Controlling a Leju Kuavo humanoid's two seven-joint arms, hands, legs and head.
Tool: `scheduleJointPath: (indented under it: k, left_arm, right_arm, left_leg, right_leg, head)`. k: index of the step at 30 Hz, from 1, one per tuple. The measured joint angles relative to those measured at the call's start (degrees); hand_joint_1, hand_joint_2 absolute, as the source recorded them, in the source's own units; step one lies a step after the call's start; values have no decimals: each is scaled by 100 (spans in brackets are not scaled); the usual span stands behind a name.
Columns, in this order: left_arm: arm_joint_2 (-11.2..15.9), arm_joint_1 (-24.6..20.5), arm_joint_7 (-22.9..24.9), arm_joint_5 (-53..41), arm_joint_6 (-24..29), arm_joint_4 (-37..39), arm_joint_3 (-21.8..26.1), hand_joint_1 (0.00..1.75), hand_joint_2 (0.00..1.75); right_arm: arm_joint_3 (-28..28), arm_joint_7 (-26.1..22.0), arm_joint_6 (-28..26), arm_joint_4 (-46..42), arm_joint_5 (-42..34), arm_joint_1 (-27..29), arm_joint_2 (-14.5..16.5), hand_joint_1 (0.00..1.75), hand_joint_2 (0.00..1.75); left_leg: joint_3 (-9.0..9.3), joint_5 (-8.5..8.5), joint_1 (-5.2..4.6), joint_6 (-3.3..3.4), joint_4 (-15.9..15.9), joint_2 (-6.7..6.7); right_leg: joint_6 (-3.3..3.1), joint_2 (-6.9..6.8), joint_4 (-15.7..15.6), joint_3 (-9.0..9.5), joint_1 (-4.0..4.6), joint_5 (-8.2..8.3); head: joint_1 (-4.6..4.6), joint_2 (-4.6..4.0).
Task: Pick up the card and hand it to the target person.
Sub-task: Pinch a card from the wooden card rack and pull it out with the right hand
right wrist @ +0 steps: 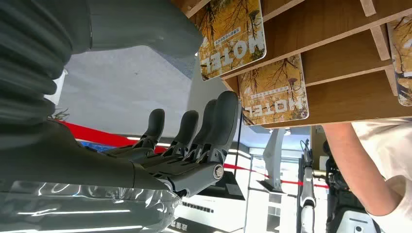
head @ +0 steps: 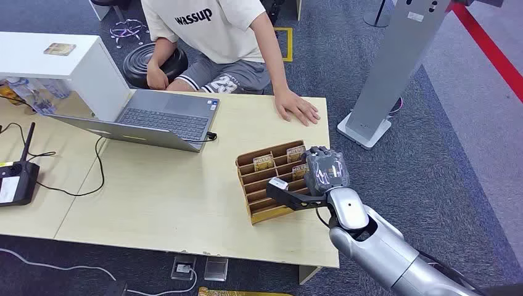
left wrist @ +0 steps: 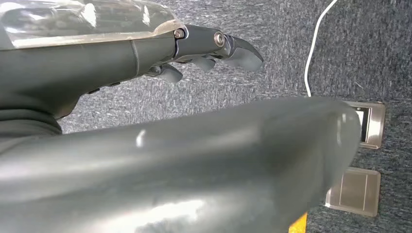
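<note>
My right hand (head: 325, 171) hovers at the wooden rack (head: 262, 197), fingers (right wrist: 214, 126) spread and holding nothing, angled toward the slots. The card (right wrist: 275, 92) stands just beyond my fingertips, upright for easy plucking. Farther off, the person's hand (head: 297, 107) rests flat on the table (head: 154, 197), presumably waiting.
</note>
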Motion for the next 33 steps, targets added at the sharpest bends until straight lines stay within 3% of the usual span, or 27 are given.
scheduleJointPath:
  k: [8, 16, 19, 26, 32, 33]
  left_arm:
    - [0, 0, 0, 0, 0, 0, -32, 0, 0]
    - [0, 0, -1, 26, 0, 0, -53, 0, 0]
    - [0, 0, -10, 51, 0, 0, -54, 0, 0]
    - [2, 0, -15, 86, 1, 0, -54, 0, 0]
    - [2, 0, -13, 128, 3, 0, -56, 0, 0]
    - [2, 0, -13, 132, 5, 0, -56, 0, 0]
  right_arm:
    - [4, -1, 3, 2, 1, 5, 0, 81, 175]
    - [25, 4, 84, 3, -20, 6, 0, 46, 175]
    - [36, 4, 93, 3, -50, 6, 0, 55, 175]
    - [75, 4, 122, 3, -89, 5, 0, 53, 175]
    - [105, -20, 125, 5, -90, 4, 6, 69, 175]
    - [109, -25, 125, 9, -90, 4, 9, 83, 175]
  left_leg:
    - [0, 0, 0, 0, 0, 0]
    - [0, 0, 0, 0, 0, 0]
    - [0, 0, 0, 0, 0, 0]
    - [-1, 0, 0, 0, 0, 0]
    - [-1, 0, 0, 0, 0, 0]
    - [-1, 0, 0, 0, 0, 0]
  right_leg:
    - [0, 0, 0, 0, 0, 0]
    - [0, 0, 0, -1, 0, 0]
    - [0, 0, 0, -1, 0, 0]
    - [0, 0, 0, -1, 0, 0]
    - [0, 0, 0, -1, 0, 0]
    - [0, 0, 0, -1, 0, 0]
  head:
    - [0, 0]
    - [0, 0]
    - [-1, 0]
    - [0, 0]
    - [0, 0]
    - [0, 0]
